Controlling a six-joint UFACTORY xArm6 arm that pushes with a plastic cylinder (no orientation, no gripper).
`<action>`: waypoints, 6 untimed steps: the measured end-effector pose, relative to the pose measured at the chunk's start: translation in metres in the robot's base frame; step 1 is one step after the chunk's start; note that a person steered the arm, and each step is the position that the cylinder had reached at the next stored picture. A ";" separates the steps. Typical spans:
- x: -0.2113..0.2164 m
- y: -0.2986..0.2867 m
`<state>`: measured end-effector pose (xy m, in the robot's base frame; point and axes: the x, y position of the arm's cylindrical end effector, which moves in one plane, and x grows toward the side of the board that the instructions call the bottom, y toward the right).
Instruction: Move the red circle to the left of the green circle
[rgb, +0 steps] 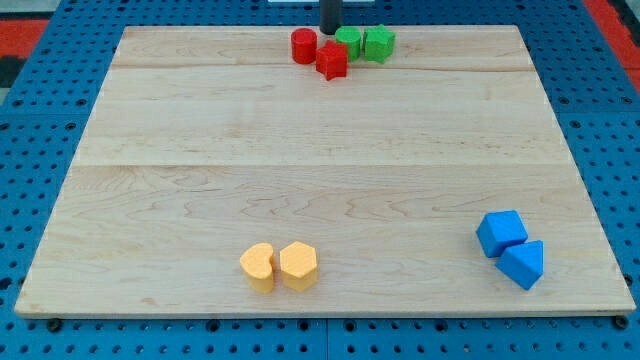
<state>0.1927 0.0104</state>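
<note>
Camera view: my tip (329, 30), no jaws, sits just above-right of red circle (303, 46), beside green circle (348, 41).

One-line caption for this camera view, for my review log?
My tip at the board's top edge behind the red circle, red star, green circle and green star.

The scene is seen from one raised camera, angled down over the near edge of the wooden board (320, 180), which is framed whole against the blue pegboard (40, 130).
</note>
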 end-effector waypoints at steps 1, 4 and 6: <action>0.000 0.003; 0.079 -0.195; 0.279 -0.206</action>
